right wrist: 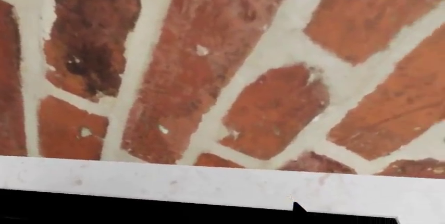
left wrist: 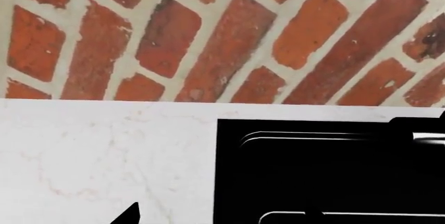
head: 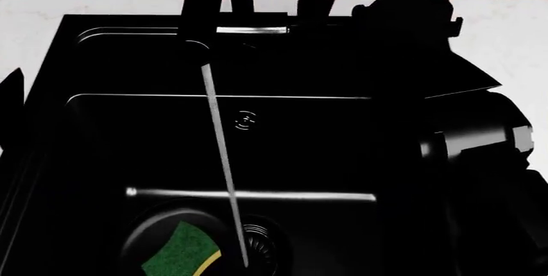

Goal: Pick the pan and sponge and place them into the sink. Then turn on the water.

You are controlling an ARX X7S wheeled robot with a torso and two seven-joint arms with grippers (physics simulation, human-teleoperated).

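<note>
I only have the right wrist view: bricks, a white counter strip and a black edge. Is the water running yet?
Observer: Yes. In the head view, a thin pale stream of water falls from the faucet into the sink.
Operator: Good. Did both items make it in?
Observer: Yes. The sponge lies green side up inside the pan, which sits on the basin floor.
</note>
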